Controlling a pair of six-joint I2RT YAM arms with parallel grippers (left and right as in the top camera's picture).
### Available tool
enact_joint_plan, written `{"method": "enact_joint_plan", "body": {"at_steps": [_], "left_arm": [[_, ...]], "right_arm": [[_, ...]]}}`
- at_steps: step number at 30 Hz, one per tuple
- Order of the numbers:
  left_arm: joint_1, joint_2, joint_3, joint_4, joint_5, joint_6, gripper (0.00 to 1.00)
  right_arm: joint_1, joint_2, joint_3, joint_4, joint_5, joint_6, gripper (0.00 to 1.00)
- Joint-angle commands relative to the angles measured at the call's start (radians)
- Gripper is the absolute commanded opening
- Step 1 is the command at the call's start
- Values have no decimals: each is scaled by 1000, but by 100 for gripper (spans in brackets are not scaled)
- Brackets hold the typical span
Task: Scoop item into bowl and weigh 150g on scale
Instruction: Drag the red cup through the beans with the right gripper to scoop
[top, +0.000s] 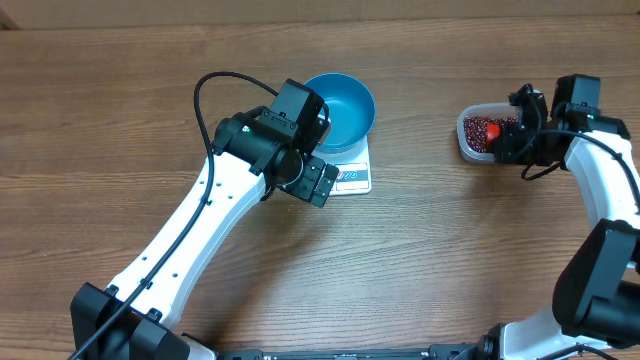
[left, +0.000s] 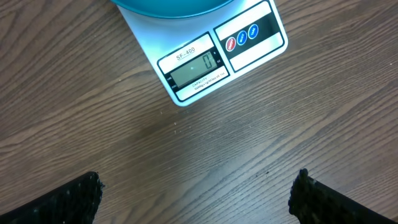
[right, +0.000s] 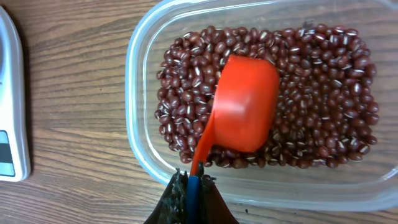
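The blue bowl (top: 345, 108) (left: 168, 6) stands on the white scale (top: 355, 180) (left: 255, 56), whose display (left: 196, 65) reads 0. My left gripper (top: 317, 183) (left: 196, 199) hovers over bare table just in front of the scale, open, nothing between its fingers (left: 68, 202). The red-brown beans (right: 323, 81) (top: 480, 128) fill a clear plastic tub (right: 134, 93) (top: 467, 140) at the right. My right gripper (right: 193, 196) (top: 507, 142) is shut on the blue-tipped handle of an orange scoop (right: 245, 112) (top: 494, 130). The scoop's cup lies rounded back up on the beans.
The scale's edge (right: 9, 112) shows to the left of the tub in the right wrist view. Wood-grain table (top: 130, 90) stretches all around. A black cable (top: 205, 90) loops off the left arm.
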Motion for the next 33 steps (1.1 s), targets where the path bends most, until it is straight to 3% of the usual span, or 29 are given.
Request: {"method": "enact_joint_plan", "body": {"at_steps": [1, 33], "left_arm": [[-2, -11, 9, -3, -3, 15, 100], [-2, -11, 9, -3, -3, 15, 100]], "right_arm": [[-21, 18, 19, -10, -95, 5, 4], [-98, 69, 16, -3, -305, 8, 4]]}}
